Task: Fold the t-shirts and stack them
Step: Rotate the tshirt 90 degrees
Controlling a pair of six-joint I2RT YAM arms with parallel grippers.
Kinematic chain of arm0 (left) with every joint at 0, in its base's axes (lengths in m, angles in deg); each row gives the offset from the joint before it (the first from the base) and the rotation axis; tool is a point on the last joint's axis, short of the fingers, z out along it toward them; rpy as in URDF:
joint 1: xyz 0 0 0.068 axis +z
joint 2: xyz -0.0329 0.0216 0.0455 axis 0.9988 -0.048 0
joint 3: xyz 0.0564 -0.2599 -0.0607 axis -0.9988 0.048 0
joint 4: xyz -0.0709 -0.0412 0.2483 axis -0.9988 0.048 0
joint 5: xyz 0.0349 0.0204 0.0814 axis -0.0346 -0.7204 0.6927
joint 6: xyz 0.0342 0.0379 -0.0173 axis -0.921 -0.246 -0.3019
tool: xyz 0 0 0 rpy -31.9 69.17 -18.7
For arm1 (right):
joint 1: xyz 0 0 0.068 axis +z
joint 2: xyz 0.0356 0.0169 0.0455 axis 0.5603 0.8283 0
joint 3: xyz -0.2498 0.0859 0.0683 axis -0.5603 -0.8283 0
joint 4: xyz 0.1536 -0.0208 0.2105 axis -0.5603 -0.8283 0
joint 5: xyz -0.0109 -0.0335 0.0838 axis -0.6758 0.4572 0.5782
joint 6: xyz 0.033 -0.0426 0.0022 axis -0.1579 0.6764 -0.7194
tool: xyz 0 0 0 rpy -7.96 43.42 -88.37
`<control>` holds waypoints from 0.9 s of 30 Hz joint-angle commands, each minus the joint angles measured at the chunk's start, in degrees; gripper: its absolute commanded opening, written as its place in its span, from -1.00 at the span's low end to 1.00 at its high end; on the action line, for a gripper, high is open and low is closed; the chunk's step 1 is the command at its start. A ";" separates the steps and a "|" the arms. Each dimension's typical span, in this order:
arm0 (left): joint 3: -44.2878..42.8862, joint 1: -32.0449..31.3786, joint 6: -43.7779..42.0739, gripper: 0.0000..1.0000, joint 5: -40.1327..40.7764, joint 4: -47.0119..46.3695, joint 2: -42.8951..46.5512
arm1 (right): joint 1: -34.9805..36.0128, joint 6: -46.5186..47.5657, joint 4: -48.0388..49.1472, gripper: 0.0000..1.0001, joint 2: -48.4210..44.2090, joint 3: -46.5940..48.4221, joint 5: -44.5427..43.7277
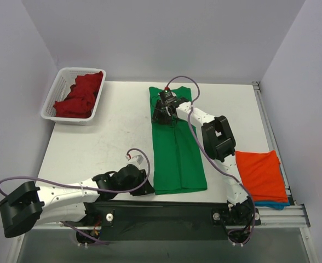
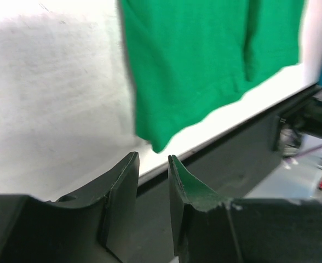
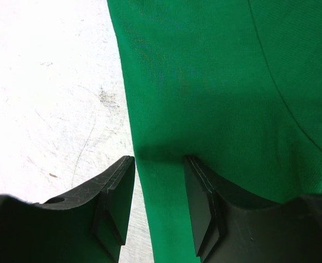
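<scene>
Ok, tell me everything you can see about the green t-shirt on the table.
The green t-shirt is bright, soft-looking cloth, folded lengthwise into a long narrow strip. It lies flat on the white table, running from far centre towards the near edge. The right gripper straddles its left edge at the far end, fingers partly closed; the left gripper sits off its near corner, not touching.

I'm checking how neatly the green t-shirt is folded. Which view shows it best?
Top external: the whole green t-shirt lies there as a long folded strip, its far end partly covered by the right gripper. The left wrist view catches just its near end; the right wrist view, only a close patch at one edge.
</scene>
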 commanded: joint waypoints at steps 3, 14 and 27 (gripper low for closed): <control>-5.21 0.08 -4.79 -0.24 3.06 1.59 -6.13 | 0.42 -0.51 -2.24 -0.17 2.07 1.45 0.79; -4.86 0.08 -4.97 -0.24 2.98 -3.76 -9.13 | 0.33 -0.86 -2.24 -0.17 2.51 1.80 1.14; -2.84 -0.01 -4.35 -0.56 2.98 -7.90 -9.22 | 0.25 -1.12 -2.24 -0.17 3.47 2.06 1.49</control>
